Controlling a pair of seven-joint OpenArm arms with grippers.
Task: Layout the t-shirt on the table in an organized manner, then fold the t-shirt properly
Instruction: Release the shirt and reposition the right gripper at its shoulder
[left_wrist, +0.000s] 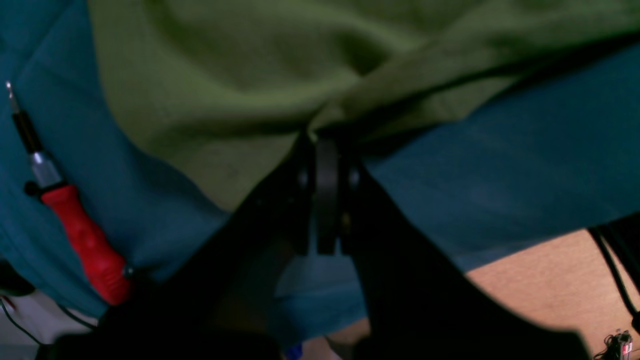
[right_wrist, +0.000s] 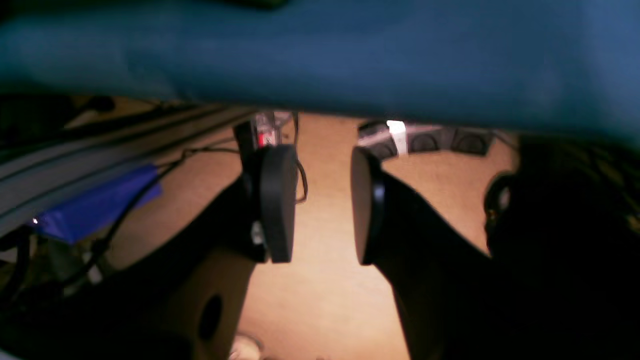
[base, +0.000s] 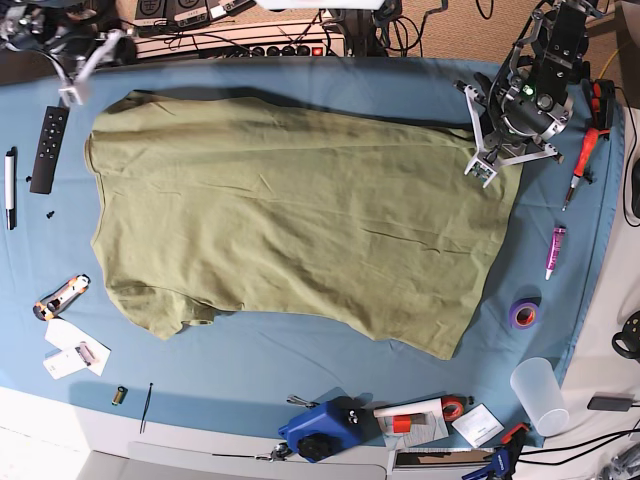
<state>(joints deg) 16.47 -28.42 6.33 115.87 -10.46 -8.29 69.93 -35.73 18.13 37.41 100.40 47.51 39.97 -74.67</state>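
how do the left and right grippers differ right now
The left gripper has its fingers pinched shut on the t-shirt at its edge; the right gripper has its fingers apart with nothing between them. The left gripper sits over the shirt's edge; the right gripper hangs past the table edge, with floor showing behind it. Both have dark fingers.
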